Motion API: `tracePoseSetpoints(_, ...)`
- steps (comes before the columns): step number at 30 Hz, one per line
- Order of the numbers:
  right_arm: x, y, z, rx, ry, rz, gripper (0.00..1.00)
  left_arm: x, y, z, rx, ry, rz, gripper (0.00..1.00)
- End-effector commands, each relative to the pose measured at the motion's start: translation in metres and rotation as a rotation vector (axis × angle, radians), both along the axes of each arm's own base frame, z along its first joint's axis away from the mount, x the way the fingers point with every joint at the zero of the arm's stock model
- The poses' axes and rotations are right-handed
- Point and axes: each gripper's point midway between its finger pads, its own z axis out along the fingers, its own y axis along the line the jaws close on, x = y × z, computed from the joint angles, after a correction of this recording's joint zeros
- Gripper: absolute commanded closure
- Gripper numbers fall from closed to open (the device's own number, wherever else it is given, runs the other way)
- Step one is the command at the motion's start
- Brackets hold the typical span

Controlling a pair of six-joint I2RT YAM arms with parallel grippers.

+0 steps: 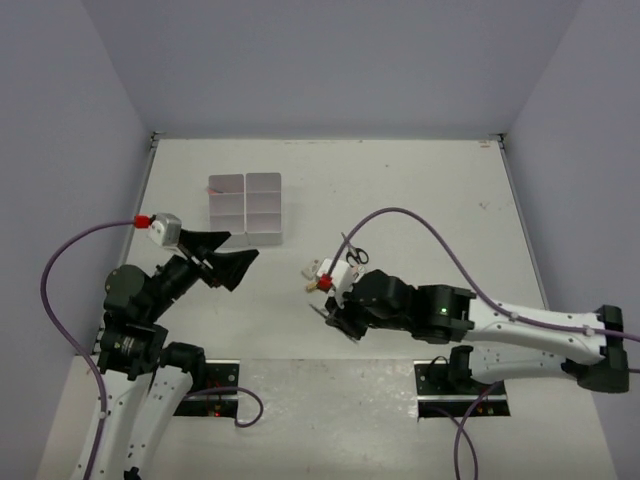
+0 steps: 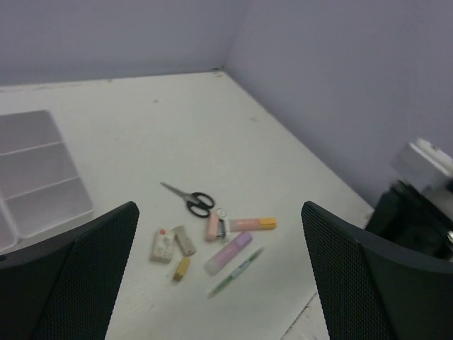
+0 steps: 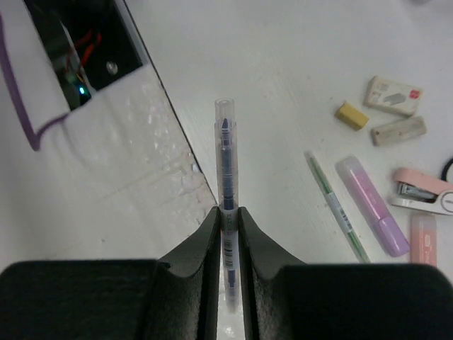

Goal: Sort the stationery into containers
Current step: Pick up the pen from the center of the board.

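Note:
My right gripper [image 3: 228,216] is shut on a thin blue pen [image 3: 226,159] and holds it above the table near the front seam; it also shows in the top view [image 1: 336,318]. To its right lie a green pen [image 3: 338,207], a purple marker [image 3: 373,205], a pink-orange marker [image 3: 423,241] and a white eraser [image 3: 395,95]. My left gripper [image 2: 218,209] is open and empty, high above the table, well to the left of the black-handled scissors [image 2: 190,198] and the markers. In the top view it [image 1: 232,255] hovers just in front of the white six-compartment tray [image 1: 245,208].
A small yellow piece [image 3: 352,115], a grey eraser [image 3: 398,131] and a pink stapler-like item [image 3: 423,191] lie in the same cluster. The left arm's black base plate [image 3: 106,53] is near the pen's tip. Purple cables loop over the table. Walls enclose three sides.

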Motion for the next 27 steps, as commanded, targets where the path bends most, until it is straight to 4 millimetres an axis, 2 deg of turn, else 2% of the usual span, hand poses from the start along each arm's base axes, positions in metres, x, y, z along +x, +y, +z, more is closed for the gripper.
tracePoseSetpoints(1, 0.025, -0.008, 0.082, 0.377, 0.014, -0.208, 1.0, -0.057, -0.038, 0.032, -0.147, -0.105, -0.363, 0.0)
tracePoseSetpoints(3, 0.017, -0.018, 0.117, 0.543, 0.015, -0.171, 1.0, -0.07, -0.042, 0.05, -0.221, -0.174, -0.431, 0.0)
tracePoseSetpoints(6, -0.003, -0.019, 0.165, 0.738, 0.009, -0.053, 1.0, -0.078, -0.046, 0.056, -0.342, -0.149, -0.509, 0.0)
tracePoseSetpoints(9, -0.015, -0.017, 0.19, 0.796, -0.008, 0.033, 1.0, -0.072, -0.048, 0.058, -0.408, -0.09, -0.533, 0.02)
tracePoseSetpoints(15, -0.013, 0.009, 0.186, 0.74, 0.015, 0.07, 1.0, -0.072, -0.053, 0.073, -0.434, -0.092, -0.557, 0.07)
tracePoseSetpoints(18, -0.013, 0.015, 0.19, 0.754, 0.014, 0.081, 1.0, -0.06, -0.055, 0.071, -0.396, -0.063, -0.52, 0.12)
tracePoseSetpoints(21, -0.01, 0.019, 0.193, 0.742, 0.006, 0.078, 1.0, -0.059, -0.061, 0.069, -0.37, -0.045, -0.55, 0.14)
tracePoseSetpoints(25, -0.007, 0.022, 0.195, 0.727, 0.003, 0.072, 1.0, -0.061, -0.067, 0.071, -0.349, -0.066, -0.572, 0.14)
tracePoseSetpoints(27, -0.007, 0.026, 0.193, 0.721, 0.009, 0.073, 1.0, -0.064, -0.072, 0.07, -0.346, -0.062, -0.589, 0.09)
